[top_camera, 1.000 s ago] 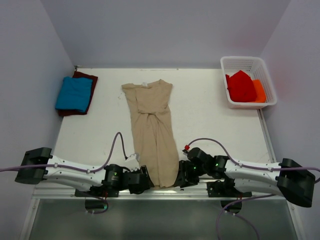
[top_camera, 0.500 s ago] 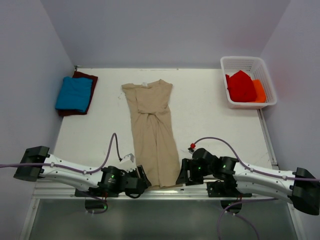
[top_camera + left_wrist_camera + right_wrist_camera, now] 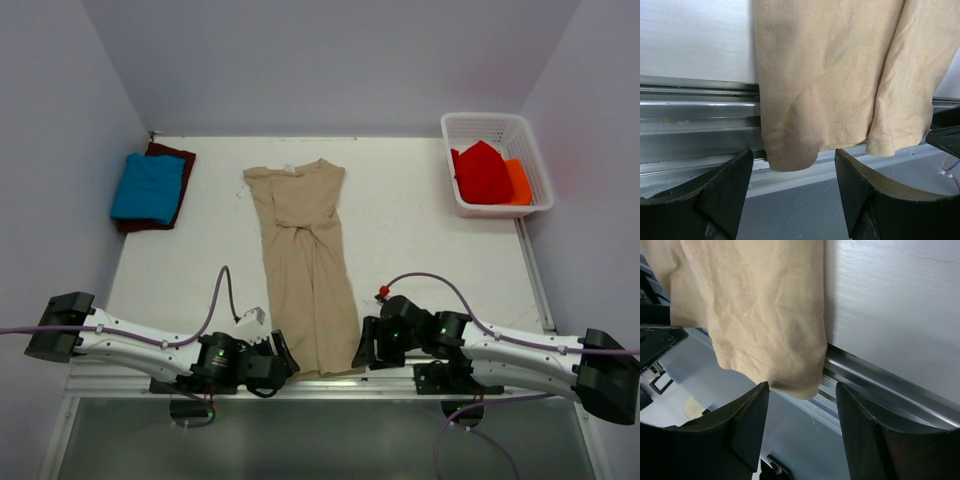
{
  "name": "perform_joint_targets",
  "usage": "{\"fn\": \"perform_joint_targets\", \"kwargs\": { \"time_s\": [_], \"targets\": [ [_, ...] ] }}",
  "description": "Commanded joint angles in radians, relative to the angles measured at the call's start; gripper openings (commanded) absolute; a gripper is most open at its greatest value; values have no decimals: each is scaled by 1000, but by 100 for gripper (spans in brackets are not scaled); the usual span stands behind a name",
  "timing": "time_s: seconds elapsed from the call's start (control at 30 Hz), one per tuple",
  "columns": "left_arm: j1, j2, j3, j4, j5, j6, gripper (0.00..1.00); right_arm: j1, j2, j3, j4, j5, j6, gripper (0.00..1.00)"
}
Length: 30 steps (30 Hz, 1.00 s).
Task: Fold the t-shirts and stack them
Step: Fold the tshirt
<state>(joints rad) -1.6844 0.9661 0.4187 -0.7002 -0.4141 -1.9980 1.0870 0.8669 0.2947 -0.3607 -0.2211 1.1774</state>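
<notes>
The table (image 3: 420, 250) is the biggest thing before me, and the tan shirt (image 3: 305, 270) lies lengthwise down its middle, collar far, sleeves already turned in, hem drooping over the near edge. The blue shirt (image 3: 148, 187) sits folded on the maroon shirt (image 3: 176, 153) at the far left, and the basket (image 3: 482, 118) stands at the far right. My left gripper (image 3: 794, 159) and right gripper (image 3: 802, 387) are both released, jaws spread, each framing one hanging hem corner without touching it. As I judge it, the step is to pinch both corners and carry the hem up toward the collar. To do it well I should push each gripper in until the corner sits deep between the pads, catch every layer of the fold, close both together, then lift level and at one pace so the cloth does not skew. The table top is white, flat and faintly grained, and the rail (image 3: 695, 107) along its edge is bright ribbed metal that could snag a jaw. The shirt is a soft, matte, fine knit, limp enough to sag and crease, doubled at the corners into rounded lobes. My fingers (image 3: 720, 190) are dark, blunt wedges. The hem shows a neat double row of stitching.
</notes>
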Motion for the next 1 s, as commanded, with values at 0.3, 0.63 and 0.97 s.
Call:
{"fn": "perform_joint_targets", "kwargs": {
  "time_s": [0.3,0.63,0.97],
  "targets": [
    [-9,88,-49,-55,40,-55,68,36,29,35,82,46,25,59],
    [103,48,-153,148,100,110,65,36,-2,31,59,54,24,59],
    [112,19,-127,77,84,113,33,36,-2,20,66,63,31,23]
  ]
}}
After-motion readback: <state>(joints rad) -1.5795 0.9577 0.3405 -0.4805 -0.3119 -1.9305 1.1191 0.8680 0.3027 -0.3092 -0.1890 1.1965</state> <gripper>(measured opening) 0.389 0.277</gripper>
